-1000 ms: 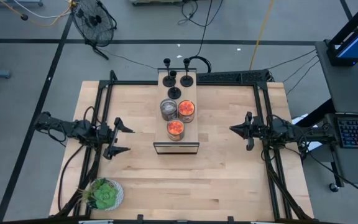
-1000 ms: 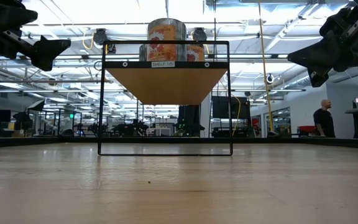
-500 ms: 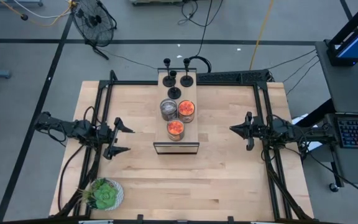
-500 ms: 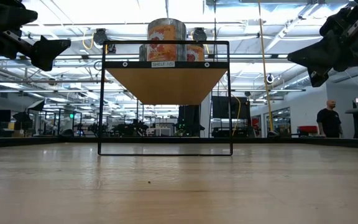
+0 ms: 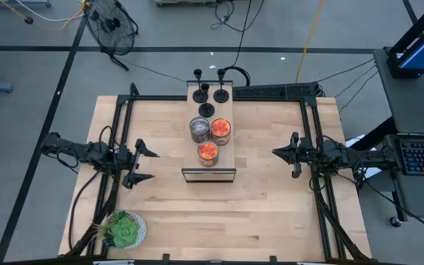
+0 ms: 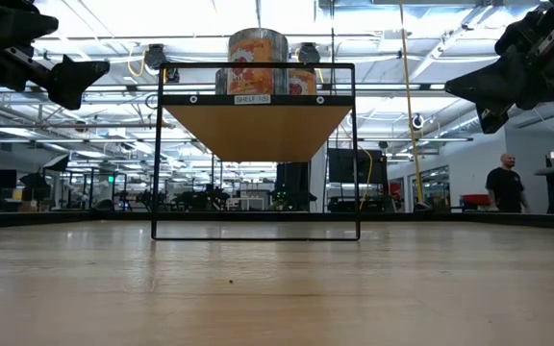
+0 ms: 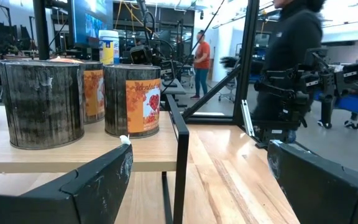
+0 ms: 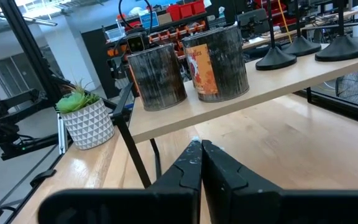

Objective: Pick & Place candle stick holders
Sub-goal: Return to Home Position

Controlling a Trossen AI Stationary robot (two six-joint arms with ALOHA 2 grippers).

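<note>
1. Black candle holders point(image 5: 207, 110) — three of them — stand upright at the far end of the shelf point(image 5: 208, 174), close together with their stems up. Judged from the task, this looks like their finished spot.
2. Just in front of them, three candle jars point(image 5: 207, 152) fill the middle of the shelf, so each group keeps its own zone.
3. Over the table point(image 5: 271, 213) at its left side hangs the left hand point(image 5: 151, 165), well apart from the shelf, fingers spread wide and holding nothing.
4. Opposite, the right hand point(image 5: 275, 153) hangs at the right side, fingers pressed together on nothing. Both look parked, likely so that neither knocks the shelf.
5. At the near left corner sits a potted plant point(image 5: 126, 230), out of any path. A person point(image 6: 506, 187) stands in the room beyond. Nothing stands between the hands and the shelf.
</note>
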